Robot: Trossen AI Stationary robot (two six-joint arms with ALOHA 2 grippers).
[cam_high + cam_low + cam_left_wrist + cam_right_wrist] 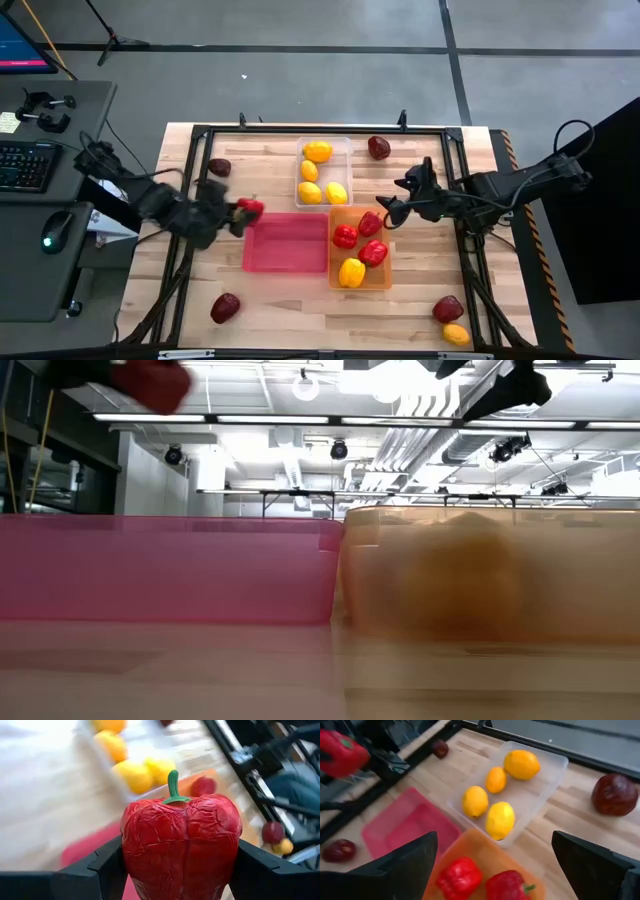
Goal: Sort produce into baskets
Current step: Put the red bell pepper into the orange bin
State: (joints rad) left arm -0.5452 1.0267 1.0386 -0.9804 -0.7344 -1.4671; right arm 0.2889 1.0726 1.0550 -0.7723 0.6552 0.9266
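My left gripper [240,213] is shut on a red bell pepper [180,847] just off the left edge of the pink bin [287,243], which holds nothing. My right gripper [383,208] is open and empty above the far edge of the orange bin [384,278], which holds red peppers and a yellow one [351,271]. The clear bin [342,148] holds several yellow-orange citrus pieces [500,819]. Maroon pieces lie on the table at far left [219,167], far right [379,148], near left [225,307] and near right [447,308], with a citrus piece [456,334] beside the last. My left gripper pinches the red pepper's body [131,855] between its two fingers, one on each side [107,865]. The pepper is lifted clear of the table, its green stem [173,785] pointing away from the wrist.
A black metal frame [320,128] borders the wooden table. A desk with keyboard and mouse [58,228] stands off the table's left side. Bare wood lies in front of the pink bin.
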